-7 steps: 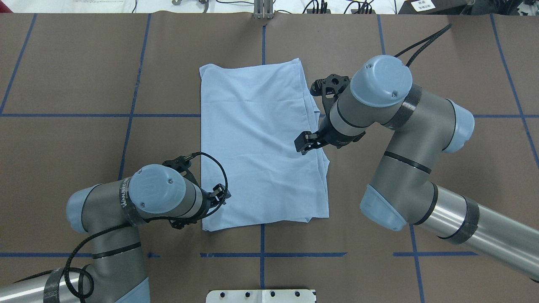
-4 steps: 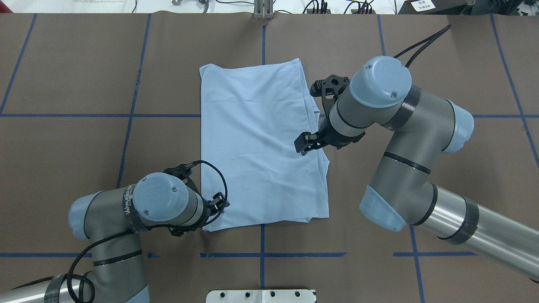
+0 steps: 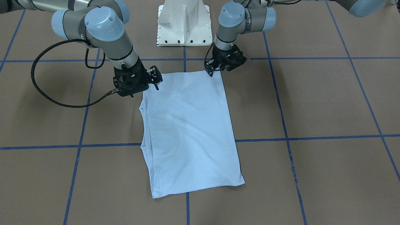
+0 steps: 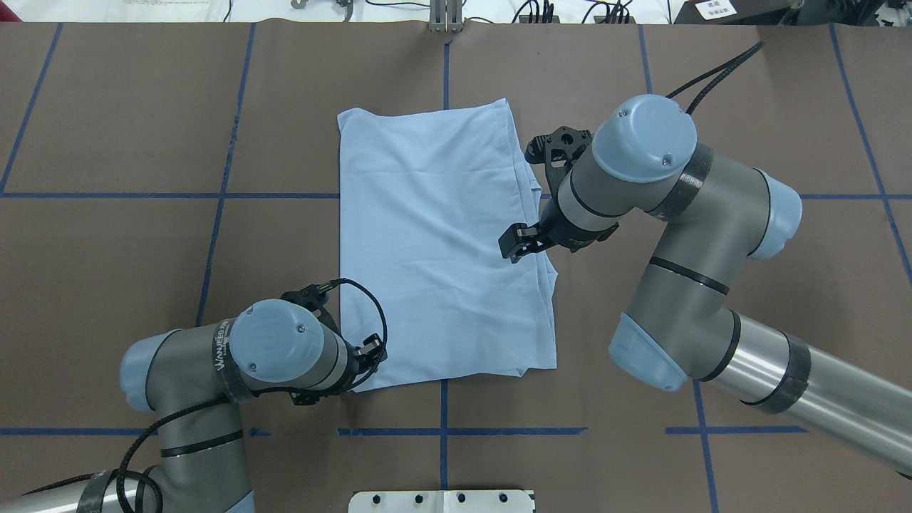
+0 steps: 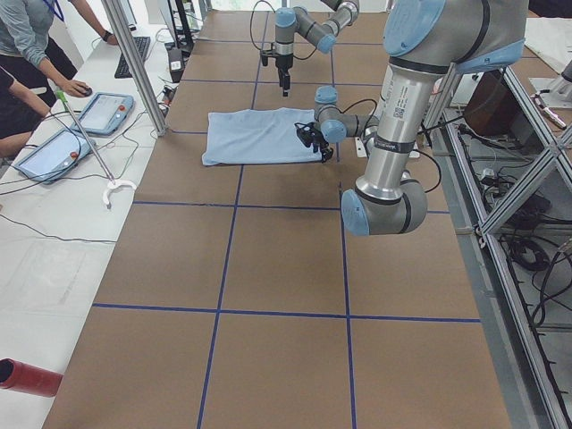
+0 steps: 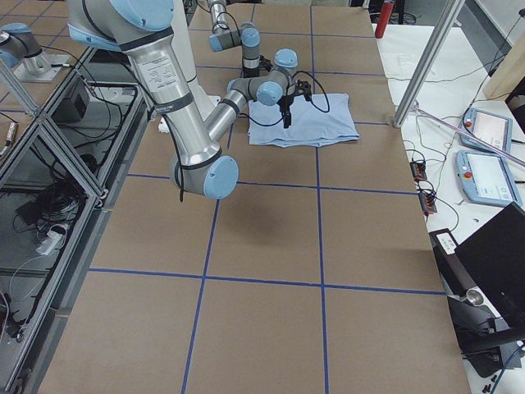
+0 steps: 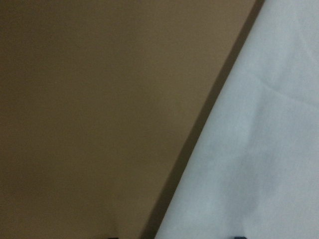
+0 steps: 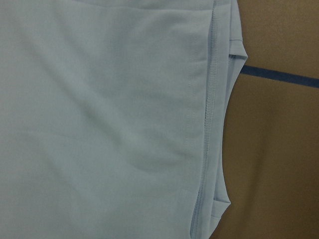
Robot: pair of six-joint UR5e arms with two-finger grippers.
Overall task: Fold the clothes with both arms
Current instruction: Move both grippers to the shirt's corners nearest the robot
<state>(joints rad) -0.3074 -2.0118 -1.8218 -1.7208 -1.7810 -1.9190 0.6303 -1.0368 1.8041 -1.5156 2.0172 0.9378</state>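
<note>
T-shirt (image 4: pixel 434 235) folded flat on table (image 4: pixel 128 128)

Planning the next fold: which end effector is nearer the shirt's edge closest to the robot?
Left. The left end effector sits at the T-shirt corner on that edge; the right end effector is raised over its right side, farther along.

From up close, the pale blue T-shirt (image 8: pixel 99 124) fills most of the picture, lying flat with only soft, shallow creases across it. A stitched hem (image 8: pixel 209 114) runs from top to bottom near its right side. Just beyond the hem, lower layers of the same cloth peek out as small rounded flaps at the upper and lower right. To the right lies the bare brown counter (image 8: pixel 279 164), crossed by a dark blue tape line (image 8: pixel 284 78) that runs in under the cloth's edge.
</note>
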